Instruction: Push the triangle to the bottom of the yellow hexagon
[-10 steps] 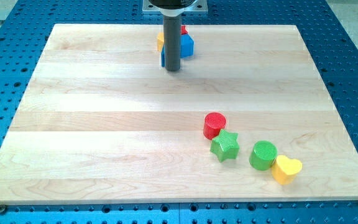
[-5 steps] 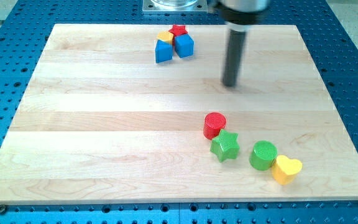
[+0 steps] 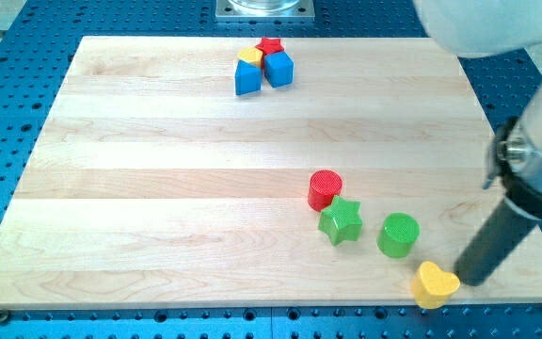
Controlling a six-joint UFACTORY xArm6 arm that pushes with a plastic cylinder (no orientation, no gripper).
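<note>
The tip [image 3: 470, 282] sits at the board's bottom right corner, just beside the yellow heart [image 3: 434, 283] (no jaws on this rod). The blue triangle [image 3: 247, 78] and yellow hexagon [image 3: 249, 56] touch near the top edge; it should travel there, approaching wide.

Bright, even overhead light; soft short shadows under blocks; arm housing [image 3: 497, 24] at board's top-right corner blurred; elsewhere sharp.

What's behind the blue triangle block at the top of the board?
Behind the blue triangle a yellow block peeks out, its lower part covered. Beside it sit a red star and a blue cube.
</note>
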